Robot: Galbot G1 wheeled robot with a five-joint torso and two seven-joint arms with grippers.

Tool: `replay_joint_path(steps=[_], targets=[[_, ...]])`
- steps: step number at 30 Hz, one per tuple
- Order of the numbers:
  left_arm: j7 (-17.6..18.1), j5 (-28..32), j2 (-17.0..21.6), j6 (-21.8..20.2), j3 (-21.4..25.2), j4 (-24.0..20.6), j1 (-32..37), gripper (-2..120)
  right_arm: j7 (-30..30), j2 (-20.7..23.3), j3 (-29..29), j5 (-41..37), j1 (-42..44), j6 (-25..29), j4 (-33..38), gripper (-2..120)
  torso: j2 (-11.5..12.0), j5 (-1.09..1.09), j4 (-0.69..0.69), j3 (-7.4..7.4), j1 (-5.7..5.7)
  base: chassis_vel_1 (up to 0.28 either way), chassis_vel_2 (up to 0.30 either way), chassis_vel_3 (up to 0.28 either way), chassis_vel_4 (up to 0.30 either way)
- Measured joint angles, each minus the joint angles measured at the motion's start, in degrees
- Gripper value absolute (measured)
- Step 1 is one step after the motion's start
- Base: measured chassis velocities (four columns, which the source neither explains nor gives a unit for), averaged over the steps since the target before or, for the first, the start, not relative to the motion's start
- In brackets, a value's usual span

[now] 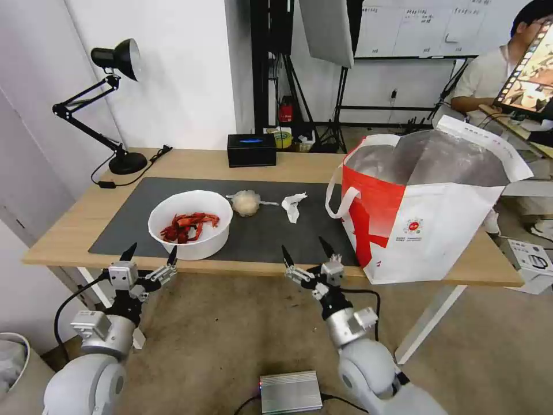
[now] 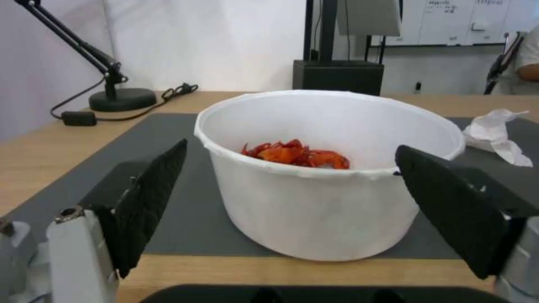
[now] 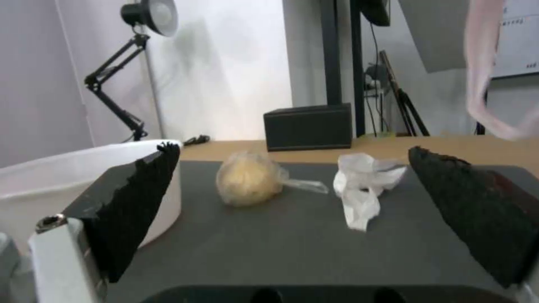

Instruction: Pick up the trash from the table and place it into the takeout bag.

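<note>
The table (image 1: 75, 222), light wood under a dark grey mat (image 1: 138, 196), carries everything. The takeout bag (image 1: 426, 219), white and red with foil lining, is stood open at the right end by the front edge. A white bowl of red crayfish shells (image 1: 190, 223) is set near the front edge toward the left; a small knotted clear bag (image 1: 247, 203) and a crumpled white tissue (image 1: 293, 206) lie mid-mat, apart from each other.

Nothing is held, so a first pick-up is judged to be in hand. The left gripper (image 1: 148, 255) is poised, jaws spread wide, before the bowl; the right gripper (image 1: 307, 252) is likewise spread, before the front edge, facing bag and tissue. A forward reach and a closing are called for next.
</note>
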State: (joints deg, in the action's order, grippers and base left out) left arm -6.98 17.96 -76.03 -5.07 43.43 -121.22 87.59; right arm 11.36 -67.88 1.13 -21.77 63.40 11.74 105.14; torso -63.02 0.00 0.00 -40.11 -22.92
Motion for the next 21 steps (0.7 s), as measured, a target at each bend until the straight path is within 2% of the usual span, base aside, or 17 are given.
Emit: replay_joint_path(steps=[6,9,21], targets=[[-0.33,-0.04,-0.75,0.46,0.92,-0.45,0.38,100,3.48,-0.37,3.35,-3.21,-6.97,-2.06,-3.89,100,0.0,0.01,0.0,0.0,0.0,0.0,0.0,0.0,0.0],[-0.41,0.32,-1.29,0.69,2.46,-0.47,0.31,100,8.67,-0.5,7.19,-6.1,-13.74,-6.18,-7.12,100,0.0,0.0,0.0,0.0,0.0,0.0,0.0,0.0,0.0],[-1.53,0.72,-2.85,1.3,5.01,-2.68,1.4,100,16.5,-3.23,11.62,-11.52,-25.19,-12.03,-15.47,100,0.0,-0.01,0.0,0.0,0.0,0.0,0.0,0.0,0.0]])
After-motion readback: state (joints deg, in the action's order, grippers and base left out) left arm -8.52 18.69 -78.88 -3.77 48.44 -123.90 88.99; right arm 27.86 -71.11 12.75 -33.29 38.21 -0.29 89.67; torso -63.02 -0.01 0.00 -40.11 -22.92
